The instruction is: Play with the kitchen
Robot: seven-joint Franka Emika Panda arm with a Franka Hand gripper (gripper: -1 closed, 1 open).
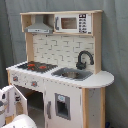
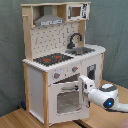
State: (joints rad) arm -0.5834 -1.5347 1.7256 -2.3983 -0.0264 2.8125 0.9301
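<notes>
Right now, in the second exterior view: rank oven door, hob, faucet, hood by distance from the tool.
1. Oven door: open, right at the tool.
2. Hob: on the counter, above-left.
3. Faucet: farther back, over the sink.
4. Hood: top, farthest.

Grey-green curtain [image 1: 112,60] hangs behind everything I see, filling backdrop in both exterior views (soft vertical folds). Light wooden tabletop [image 2: 20,118] shows under scene in second exterior view, planks running toward the second exterior view's lower left. Curtain reaches down behind tabletop there.
</notes>
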